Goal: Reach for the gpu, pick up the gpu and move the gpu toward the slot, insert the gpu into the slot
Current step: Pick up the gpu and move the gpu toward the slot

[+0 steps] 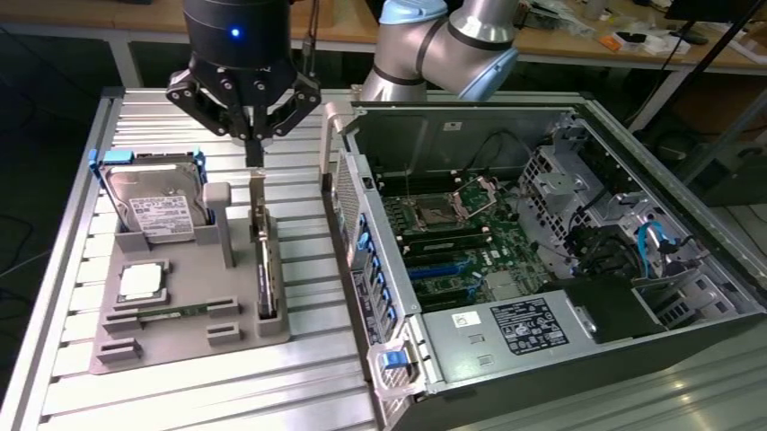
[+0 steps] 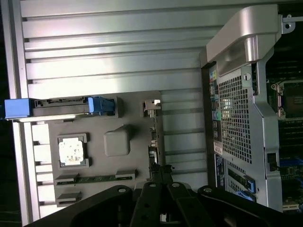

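Hand (image 1: pixel 254 148): fingers drawn fully together, nothing gripped as far as can be seen; hanging just above the far end of the gpu, toward the worktop's far edge.
Gpu (image 1: pixel 265 269): standing on edge in a groove of the grey fixture, along the fixture's side nearest the computer case; silver bracket end upright beneath the hand; not lifted.
Grey fixture (image 1: pixel 132 346): lying on the slatted worktop (image 1: pixel 66 269), in the exterior view's left half; also carrying a hard drive (image 1: pixel 156 211) with blue rails, a processor chip (image 1: pixel 142 283) and a memory stick (image 1: pixel 180 312).
Computer case (image 1: pixel 359 224): open, just beside the fixture on the exterior view's right; motherboard (image 1: pixel 468 238) exposed inside; exact target slot hard to pick out.
Stage, as judged: reach only, no grasp made.
Risk, collision: closed fingers landing on the bracket's top instead of straddling it, bending or toppling the card.
Risk, snag: grey post (image 1: pixel 217 206) close beside the gpu, apt to catch a spreading finger.
Risk, transfer: case wall rising between fixture and motherboard; clipped by too low a carry.
Risk, insertion: thin card held by one end, prone to tilting; crooked entry, jammed or scraped contacts.
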`<move>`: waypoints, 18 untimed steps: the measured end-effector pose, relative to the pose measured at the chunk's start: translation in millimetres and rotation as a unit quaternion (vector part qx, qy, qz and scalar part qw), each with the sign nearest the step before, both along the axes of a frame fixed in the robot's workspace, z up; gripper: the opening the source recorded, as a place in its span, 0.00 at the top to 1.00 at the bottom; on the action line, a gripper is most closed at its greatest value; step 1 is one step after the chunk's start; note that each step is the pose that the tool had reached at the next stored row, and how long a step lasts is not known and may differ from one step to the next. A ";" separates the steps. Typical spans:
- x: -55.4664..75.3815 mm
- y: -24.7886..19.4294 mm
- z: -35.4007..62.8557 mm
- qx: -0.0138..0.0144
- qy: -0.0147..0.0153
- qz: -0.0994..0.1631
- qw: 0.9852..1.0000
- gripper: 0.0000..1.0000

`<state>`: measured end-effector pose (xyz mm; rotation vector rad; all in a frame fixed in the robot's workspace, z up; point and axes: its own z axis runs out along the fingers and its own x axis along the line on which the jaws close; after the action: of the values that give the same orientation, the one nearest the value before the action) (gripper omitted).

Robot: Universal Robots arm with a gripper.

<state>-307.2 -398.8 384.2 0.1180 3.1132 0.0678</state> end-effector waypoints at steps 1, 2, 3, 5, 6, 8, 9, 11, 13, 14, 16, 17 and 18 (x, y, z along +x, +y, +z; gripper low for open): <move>0.0 0.0 0.0 0.000 0.000 0.000 1.000 0.89; 0.0 0.0 0.0 0.000 0.000 0.000 1.000 0.89; 0.0 0.0 0.0 0.000 0.000 0.000 1.000 0.89; 0.0 0.0 0.1 0.000 0.000 0.000 1.000 0.89; 0.0 0.0 0.0 0.000 0.000 0.000 1.000 0.89; 0.0 0.0 0.0 0.000 0.000 0.000 1.000 0.89; 0.0 0.0 0.0 0.000 0.000 0.000 1.000 0.89; 0.0 0.0 0.0 0.000 0.000 0.000 1.000 0.89; 0.0 0.0 0.0 0.000 0.000 0.000 1.000 0.83; 0.0 0.0 0.0 0.000 0.000 0.000 1.000 0.77; 0.0 0.0 0.0 0.000 0.000 0.000 1.000 0.70; 0.0 0.0 0.0 0.000 0.000 0.000 1.000 0.70; -0.1 0.0 -0.4 -0.003 0.000 0.001 1.000 0.64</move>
<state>-307.3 -398.8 383.9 0.1151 3.1134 0.0598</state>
